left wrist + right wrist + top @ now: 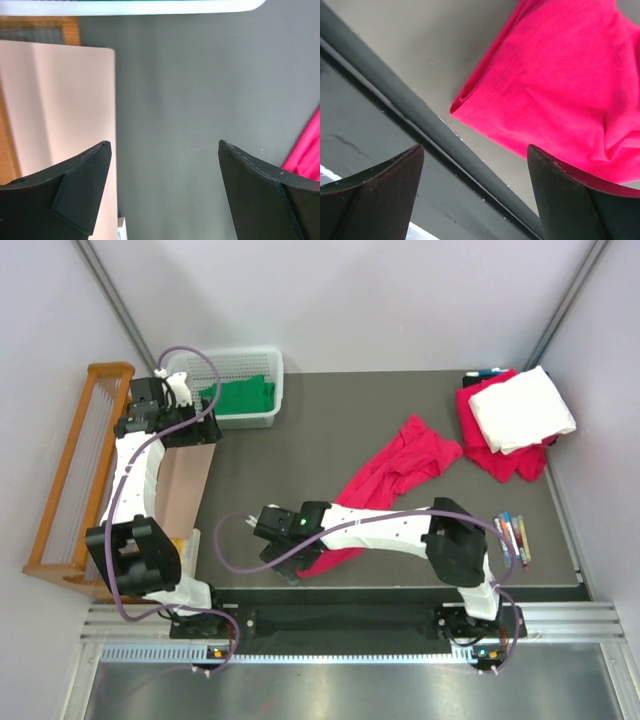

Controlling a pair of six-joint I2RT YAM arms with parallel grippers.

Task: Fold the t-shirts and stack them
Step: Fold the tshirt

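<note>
Crimson t-shirt (400, 465) lies rumpled toward the surface's (330, 410) near edge, so right tool (475, 150) hangs by its hem, jaws spread and empty, probably to pinch it; left tool (165, 145) likewise gapes.

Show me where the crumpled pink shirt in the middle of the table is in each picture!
Top view: the pink shirt stretches from the middle toward the near edge.
Left wrist view: only a sliver of the pink shirt, at the right edge.
Right wrist view: the pink shirt fills the upper right.
Shared landmark: the dark table mat under it, in all three.
</note>
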